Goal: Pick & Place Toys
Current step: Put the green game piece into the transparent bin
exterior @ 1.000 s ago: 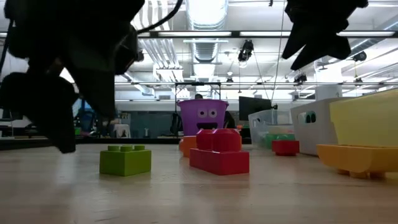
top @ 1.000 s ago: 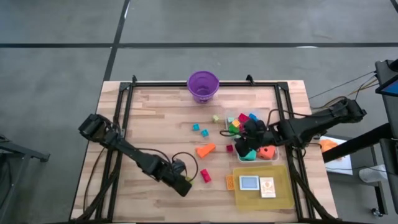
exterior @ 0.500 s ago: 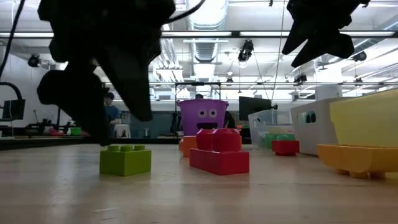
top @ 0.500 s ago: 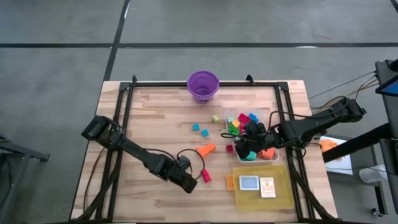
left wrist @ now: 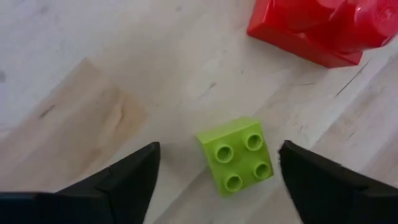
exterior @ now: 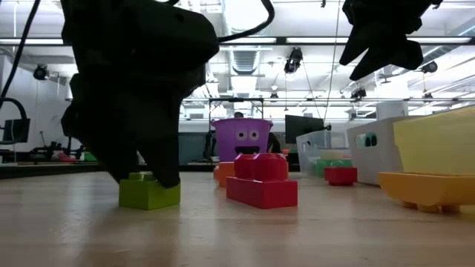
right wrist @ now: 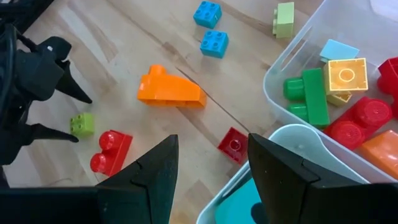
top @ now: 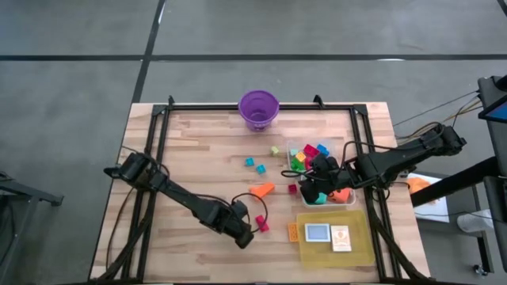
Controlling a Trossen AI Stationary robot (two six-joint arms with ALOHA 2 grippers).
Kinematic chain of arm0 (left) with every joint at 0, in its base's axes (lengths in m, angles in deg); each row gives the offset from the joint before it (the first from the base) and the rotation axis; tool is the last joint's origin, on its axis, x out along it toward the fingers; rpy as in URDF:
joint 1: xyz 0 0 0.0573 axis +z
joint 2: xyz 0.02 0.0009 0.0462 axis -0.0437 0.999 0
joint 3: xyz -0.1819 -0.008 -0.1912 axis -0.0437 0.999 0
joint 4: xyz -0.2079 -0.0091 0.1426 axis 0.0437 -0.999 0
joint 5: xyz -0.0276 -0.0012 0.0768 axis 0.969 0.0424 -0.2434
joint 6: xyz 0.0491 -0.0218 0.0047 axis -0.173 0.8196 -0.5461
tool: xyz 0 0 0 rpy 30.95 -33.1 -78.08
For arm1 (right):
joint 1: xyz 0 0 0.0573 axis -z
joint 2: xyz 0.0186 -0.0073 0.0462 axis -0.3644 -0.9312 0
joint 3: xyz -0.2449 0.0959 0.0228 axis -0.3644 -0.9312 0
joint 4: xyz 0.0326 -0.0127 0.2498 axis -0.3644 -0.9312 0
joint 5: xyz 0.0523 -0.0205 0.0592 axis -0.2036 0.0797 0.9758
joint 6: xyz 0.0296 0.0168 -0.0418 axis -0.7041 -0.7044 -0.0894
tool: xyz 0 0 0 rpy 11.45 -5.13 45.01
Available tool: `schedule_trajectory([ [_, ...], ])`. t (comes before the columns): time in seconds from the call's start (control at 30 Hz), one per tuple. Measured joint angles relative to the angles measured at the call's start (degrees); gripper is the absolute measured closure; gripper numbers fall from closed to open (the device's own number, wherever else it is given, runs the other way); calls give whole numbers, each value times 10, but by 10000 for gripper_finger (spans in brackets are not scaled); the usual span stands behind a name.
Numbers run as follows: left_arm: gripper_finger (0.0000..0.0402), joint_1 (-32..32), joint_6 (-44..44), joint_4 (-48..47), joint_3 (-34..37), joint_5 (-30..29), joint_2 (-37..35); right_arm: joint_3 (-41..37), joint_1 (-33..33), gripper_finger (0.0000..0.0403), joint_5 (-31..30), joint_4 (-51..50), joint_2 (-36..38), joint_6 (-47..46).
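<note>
Down near the front of the wooden table (top: 190, 150), the left gripper (left wrist: 217, 171) stands over a small lime-green four-stud brick (left wrist: 237, 155), its two fingers (left wrist: 127, 174) spread wide, one on each side of the brick and not touching it. The low view shows the fingertips reaching down to about the brick's height on the table top. Just beside the green brick lies a red two-stud brick (exterior: 261, 180), apart from it.

An orange wedge (right wrist: 170, 88) rests nearer the middle of the table, with two small blue bricks (right wrist: 213, 43) and a pale green brick (right wrist: 285, 18) beyond it. A small red brick (right wrist: 234, 145) lies just outside a clear tub (right wrist: 292, 59), which holds green, yellow, red, blue and orange pieces.

The right gripper (right wrist: 208, 168) hangs above the clear tub at the right side of the table, its fingers parted and grasping nothing that shows.

A purple bucket (top: 259, 108) stands at the far edge of the table. A yellow tray (top: 360, 253) at the front right holds two small cards (top: 318, 233), and an orange brick (top: 293, 232) lies just beside it.
</note>
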Motion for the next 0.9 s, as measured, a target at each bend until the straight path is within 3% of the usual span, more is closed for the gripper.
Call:
schedule_trajectory([
  [0.37, 288, 0, -46, 5, 1, 14, 0, 0, 0, 215, 0, 0, 0, 9],
  [0.67, 292, 0, -50, 3, 1, 35, -14, 0, 0, 215, 42, 13, 1, 43],
  [0.8, 292, 3, -64, 8, 1, 41, -57, 0, -13, 215, 95, 93, 13, 143],
  [0.9, 292, 14, -82, 30, 1, 38, -101, 0, -33, 215, 102, 186, 26, 207],
])
